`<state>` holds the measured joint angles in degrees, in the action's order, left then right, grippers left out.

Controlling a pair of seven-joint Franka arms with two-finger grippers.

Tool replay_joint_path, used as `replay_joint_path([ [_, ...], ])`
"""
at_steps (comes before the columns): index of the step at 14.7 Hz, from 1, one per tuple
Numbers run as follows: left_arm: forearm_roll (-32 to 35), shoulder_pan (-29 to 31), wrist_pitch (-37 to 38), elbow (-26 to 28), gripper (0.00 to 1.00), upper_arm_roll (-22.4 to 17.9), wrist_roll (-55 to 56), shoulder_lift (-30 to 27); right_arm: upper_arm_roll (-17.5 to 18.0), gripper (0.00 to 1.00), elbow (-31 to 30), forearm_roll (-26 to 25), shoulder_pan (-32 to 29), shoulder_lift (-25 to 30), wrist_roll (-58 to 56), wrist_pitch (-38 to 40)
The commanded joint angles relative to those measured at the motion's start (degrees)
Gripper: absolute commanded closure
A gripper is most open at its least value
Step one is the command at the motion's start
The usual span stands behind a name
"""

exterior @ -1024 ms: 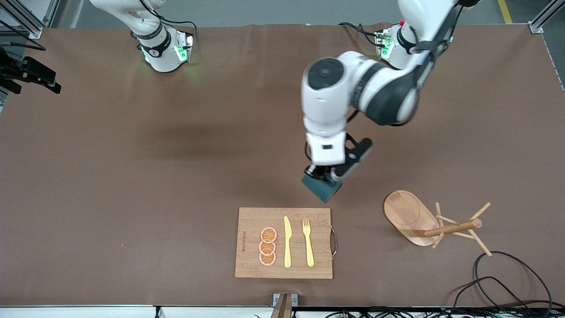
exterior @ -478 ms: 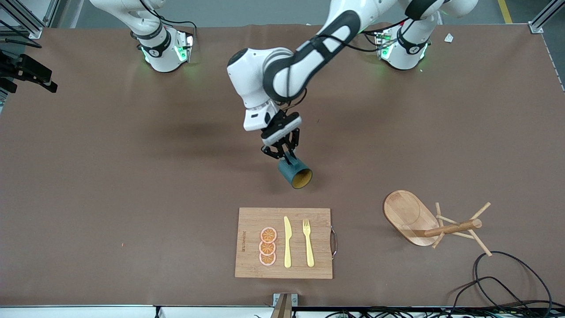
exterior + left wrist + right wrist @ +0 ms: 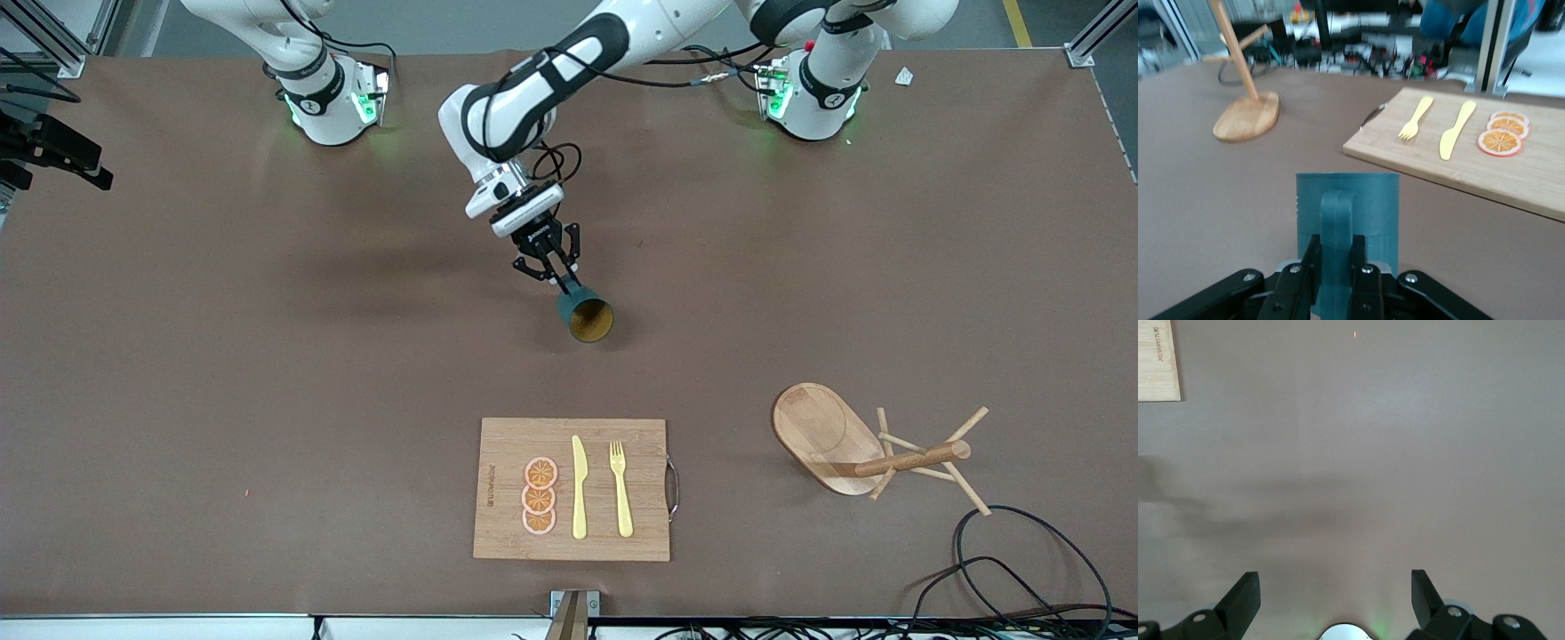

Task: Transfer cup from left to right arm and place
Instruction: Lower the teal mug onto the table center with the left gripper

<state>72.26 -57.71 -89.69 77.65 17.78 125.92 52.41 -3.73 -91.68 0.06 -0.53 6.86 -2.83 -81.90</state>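
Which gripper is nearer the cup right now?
Left. The left gripper is shut on the cup by its handle, above the table. The right gripper waits open over bare table, away from it.

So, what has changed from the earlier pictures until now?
The left gripper, still shut on the cup's handle, carried it away from the cutting board, toward the right arm's end, tipping its mouth toward the front camera. The right gripper stayed open, waiting. Board and peg rack unchanged.
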Motion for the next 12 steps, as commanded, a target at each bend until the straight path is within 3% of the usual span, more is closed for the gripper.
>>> replay_joint_path([
  [1, 7.09, -2.39, 3.46, -1.01, 1.00, -0.56, 2.40, 4.35, 0.48, 0.00, 0.37, 0.64, -1.23, -1.14, 0.11, 0.25],
  [4, 11.14, -4.77, 6.36, -1.09, 1.00, -1.79, 4.32, 7.17, 0.39, 0.00, 0.37, 0.55, -1.32, -2.02, -0.15, 0.16],
  [8, 11.85, -6.35, 6.54, -1.01, 0.96, -1.88, 12.41, 7.44, 0.39, 0.00, 0.80, 0.12, -1.84, -7.20, -0.24, -0.37],
  [12, 11.33, -7.15, 6.55, -1.01, 0.65, -1.79, 17.86, 8.06, 0.39, 0.00, 1.94, -0.59, -2.37, -12.56, -0.42, -0.37],
])
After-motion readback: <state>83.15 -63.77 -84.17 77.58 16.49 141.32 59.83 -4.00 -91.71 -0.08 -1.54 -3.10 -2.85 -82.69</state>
